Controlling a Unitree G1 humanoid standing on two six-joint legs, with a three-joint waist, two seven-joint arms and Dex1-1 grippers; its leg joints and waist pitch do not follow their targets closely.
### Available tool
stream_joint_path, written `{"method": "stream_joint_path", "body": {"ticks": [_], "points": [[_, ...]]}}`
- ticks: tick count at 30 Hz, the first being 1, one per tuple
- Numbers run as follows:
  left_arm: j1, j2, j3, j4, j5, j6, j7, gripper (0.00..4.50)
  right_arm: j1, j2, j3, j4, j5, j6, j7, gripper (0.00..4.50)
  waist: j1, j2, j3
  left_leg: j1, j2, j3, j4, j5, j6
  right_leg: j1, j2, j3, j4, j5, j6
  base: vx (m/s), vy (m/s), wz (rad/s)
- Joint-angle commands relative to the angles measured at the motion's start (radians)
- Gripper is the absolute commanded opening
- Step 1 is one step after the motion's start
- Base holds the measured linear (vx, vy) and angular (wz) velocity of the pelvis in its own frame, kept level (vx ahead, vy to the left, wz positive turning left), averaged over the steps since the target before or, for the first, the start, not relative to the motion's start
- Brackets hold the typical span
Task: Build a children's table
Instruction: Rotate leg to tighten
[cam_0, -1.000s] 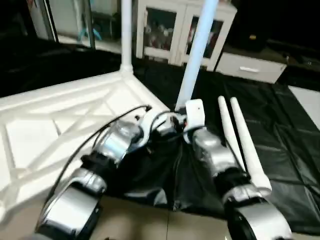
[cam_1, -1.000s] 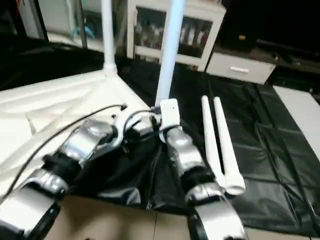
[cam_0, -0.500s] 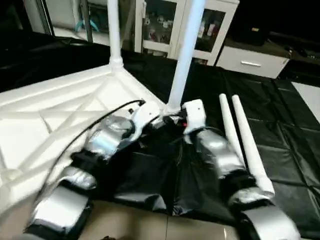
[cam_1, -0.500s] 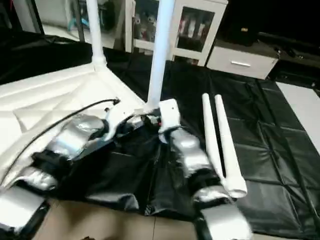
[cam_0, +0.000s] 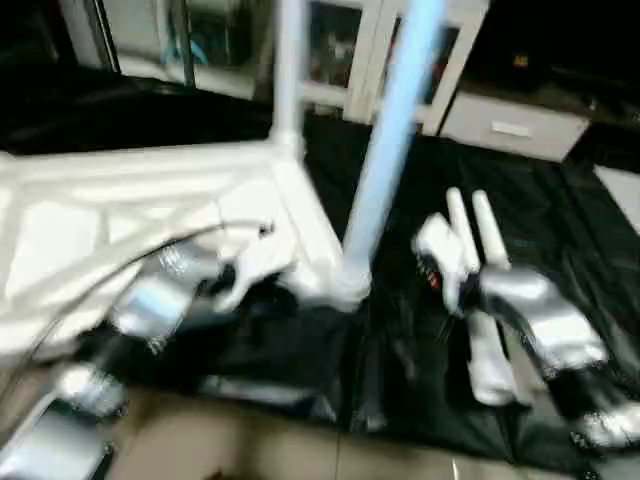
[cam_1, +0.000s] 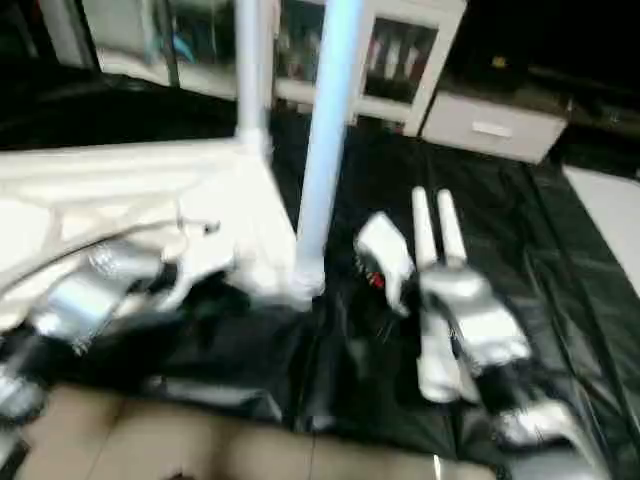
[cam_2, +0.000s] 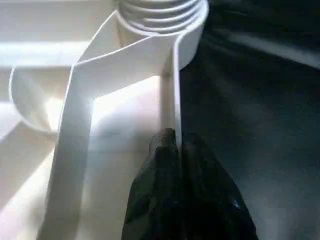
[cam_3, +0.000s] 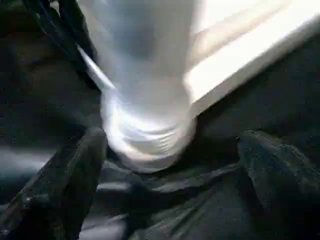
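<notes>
Two white legs stand upright in corner sockets of an upside-down white tabletop (cam_0: 120, 215), which lies on a black-covered worktable (cam_0: 560, 230). The nearer leg (cam_0: 385, 150) rises from the near corner socket (cam_0: 345, 285); the farther leg (cam_0: 288, 70) rises from the corner behind it. Two more loose legs (cam_0: 480, 290) lie side by side on the black cover, to the right of the tabletop and well apart from it.

The left gripper (cam_2: 176, 145) has its two black fingers closed, their tips against a thin white rib at the tabletop's edge, just beside the ringed socket. The rib is held between them.

The right gripper (cam_3: 170, 170) has its fingers spread wide apart, one on each side of the ringed base of the nearer leg without touching it. Seen from the head, the right arm's silver forearm (cam_0: 530, 315) lies over the loose legs.

White cabinets (cam_0: 400, 60) stand in the background.
</notes>
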Motion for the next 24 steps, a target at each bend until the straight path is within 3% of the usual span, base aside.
{"method": "stream_joint_path", "body": {"ticks": [1, 2, 5, 10, 18, 24], "points": [[0.025, -0.016, -0.081, -0.016, 0.012, 0.000, -0.052, 0.00, 0.004, -0.015, 0.016, -0.064, 0.029, 0.032, 0.043, 4.44, -0.002, 0.018, -0.056, 0.010, 0.024, 0.011, -0.070, -0.161, 0.032, 0.050, -0.058, 0.047, -0.062, -0.070, -0.247, 0.000, 0.000, 0.00], [0.026, -0.015, -0.082, -0.018, 0.012, 0.000, -0.053, 0.00, 0.004, -0.016, 0.017, -0.066, 0.031, 0.033, 0.045, 4.44, -0.002, 0.018, -0.054, 0.005, 0.026, 0.009, -0.073, -0.175, 0.025, 0.052, -0.061, 0.047, -0.063, -0.096, -0.239, 0.000, 0.000, 0.00], [0.036, 0.001, -0.101, -0.063, 0.008, 0.016, -0.083, 0.00, 0.021, -0.045, 0.046, -0.137, 0.058, 0.071, 0.116, 4.44, 0.002, 0.017, -0.054, 0.009, 0.029, 0.008, -0.075, -0.219, 0.010, 0.050, -0.064, 0.047, -0.068, -0.166, -0.219, 0.000, 0.000, 0.00], [0.029, 0.011, -0.108, -0.082, 0.016, 0.024, -0.106, 0.00, 0.024, -0.073, 0.085, -0.153, 0.028, 0.063, 0.175, 4.44, 0.011, 0.015, -0.055, 0.005, 0.026, 0.010, -0.073, -0.196, 0.005, 0.051, -0.064, 0.047, -0.068, -0.161, -0.205, 0.000, 0.000, 0.00], [0.027, 0.026, -0.122, -0.112, 0.016, 0.035, -0.131, 0.00, 0.008, -0.087, 0.117, -0.149, 0.016, 0.064, 0.205, 4.44, 0.015, 0.015, -0.058, 0.006, 0.025, 0.012, -0.069, -0.161, 0.004, 0.053, -0.061, 0.046, -0.060, -0.097, -0.223, 0.000, 0.000, 0.00], [0.030, 0.026, -0.126, -0.121, 0.019, 0.038, -0.129, 0.00, -0.010, -0.071, 0.125, -0.127, 0.006, 0.056, 0.199, 3.81, 0.014, 0.014, -0.058, 0.006, 0.025, 0.012, -0.068, -0.172, -0.001, 0.052, -0.062, 0.047, -0.063, -0.138, -0.212, 0.000, 0.000, 0.00]]}}
